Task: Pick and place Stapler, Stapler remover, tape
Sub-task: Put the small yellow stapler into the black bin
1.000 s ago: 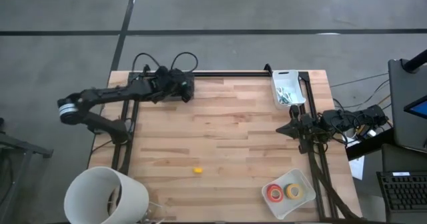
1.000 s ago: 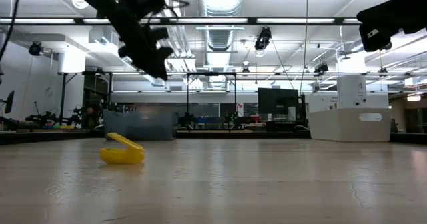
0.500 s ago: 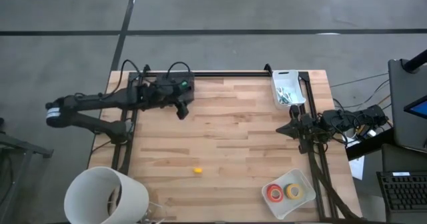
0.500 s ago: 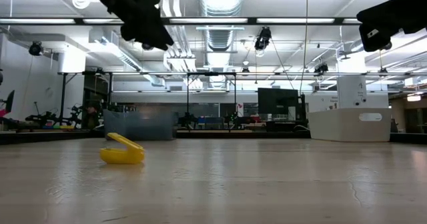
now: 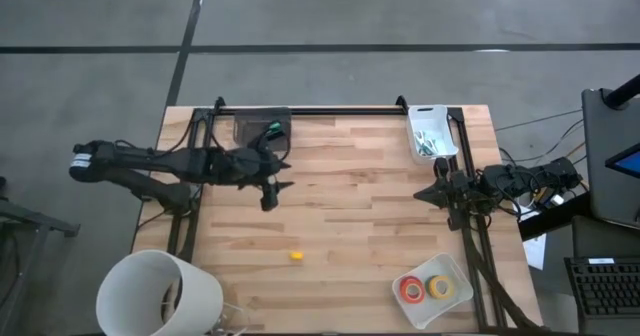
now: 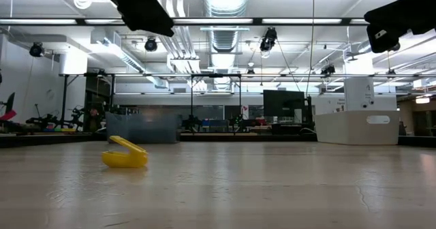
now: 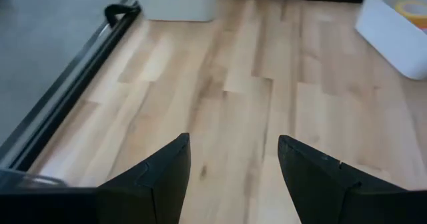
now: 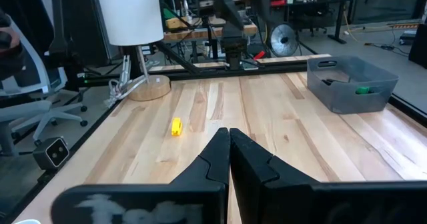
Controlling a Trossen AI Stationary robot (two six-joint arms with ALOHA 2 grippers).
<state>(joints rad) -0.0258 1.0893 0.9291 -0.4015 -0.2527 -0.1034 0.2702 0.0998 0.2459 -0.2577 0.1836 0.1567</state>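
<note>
My left gripper (image 5: 276,192) is open and empty above the bare table, just on the near side of a grey bin (image 5: 262,126) at the far left; its fingers also show in the left wrist view (image 7: 233,177). The bin (image 8: 350,84) holds a green piece (image 8: 363,89) and a dark object (image 8: 331,82) that may be the stapler. A small yellow staple remover (image 5: 296,256) lies on the table, jaws apart (image 6: 125,154). Red and yellow tape rolls (image 5: 426,289) lie in a white tray (image 5: 455,273) at the near right. My right gripper (image 8: 229,144) is shut at the table's right edge (image 5: 440,190).
A second white tray (image 5: 430,133) with small items stands at the far right corner. A white lamp shade (image 5: 160,296) stands over the near left corner. Black rails run along the far, left and right edges. Bare wood lies mid-table (image 5: 350,206).
My left gripper has come away from above the grey bin toward the table's near edge and middle, turning as it went. In the low view it has risen toward the top of the picture. The yellow staple remover has stayed where it was.
</note>
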